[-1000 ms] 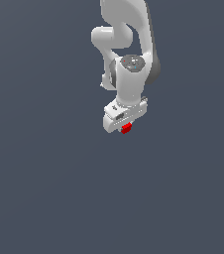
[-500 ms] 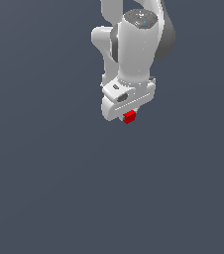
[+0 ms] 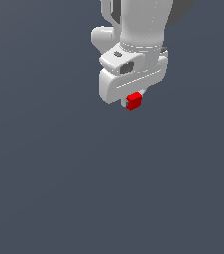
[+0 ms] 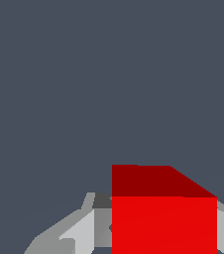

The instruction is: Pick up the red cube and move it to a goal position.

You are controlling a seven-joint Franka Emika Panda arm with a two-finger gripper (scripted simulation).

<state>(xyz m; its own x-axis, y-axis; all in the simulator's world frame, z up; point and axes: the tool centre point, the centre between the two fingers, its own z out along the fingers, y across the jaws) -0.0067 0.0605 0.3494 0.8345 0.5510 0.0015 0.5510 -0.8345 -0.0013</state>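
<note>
Now I see the gripper (image 3: 133,100) pinching the red cube (image 3: 133,101), risen from mid-frame a second ago toward upper centre; the lift is still under way, carrying to goal remains.

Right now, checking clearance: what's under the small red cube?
Only plain grey floor shows below the small matte red cube; the white tool is above and behind it.

Plain dark grey-blue surface (image 3: 59,188), filling most of the frame. Flat and uniform, lower left to upper right.
</note>
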